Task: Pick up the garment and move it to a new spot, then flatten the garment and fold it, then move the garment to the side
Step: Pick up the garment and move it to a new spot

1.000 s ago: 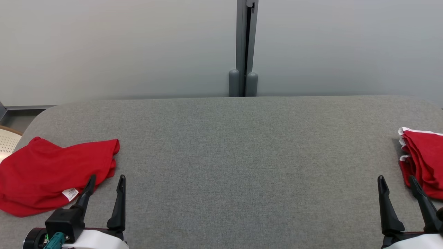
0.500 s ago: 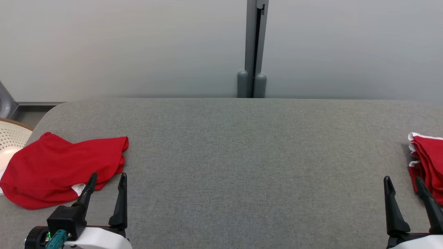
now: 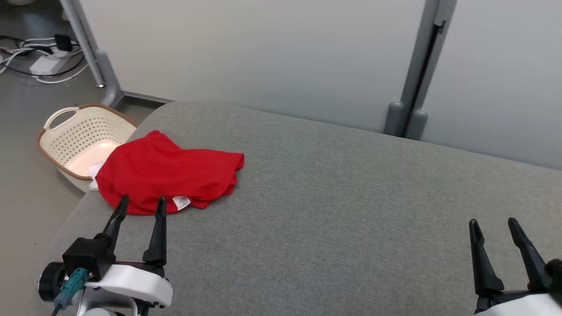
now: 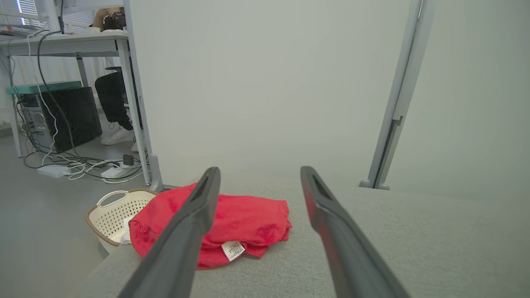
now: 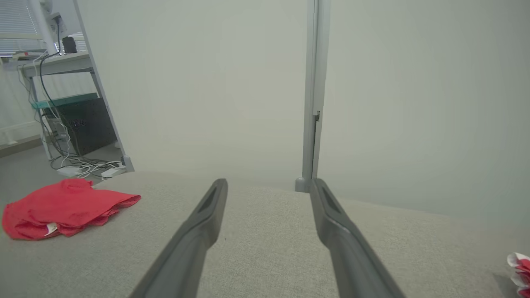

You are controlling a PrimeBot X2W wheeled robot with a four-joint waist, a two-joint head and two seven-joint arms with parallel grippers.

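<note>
A crumpled red garment with a white label lies at the left end of the grey table, partly over the table's edge. In the left wrist view the garment sits just beyond my fingers; in the right wrist view the garment lies far to the left. My left gripper hovers open right in front of the garment's near edge, holding nothing. My right gripper is open and empty over bare table at the lower right.
A cream perforated basket stands on the floor beside the table's left end, partly under the garment. Grey partition panels with a post back the table. A power strip and cables lie on the floor. Another red-and-white cloth lies at the far right.
The head camera has swung left, so the garment and basket now sit nearer the middle and the right-hand red cloth has left the head view. Both grippers stay open.
</note>
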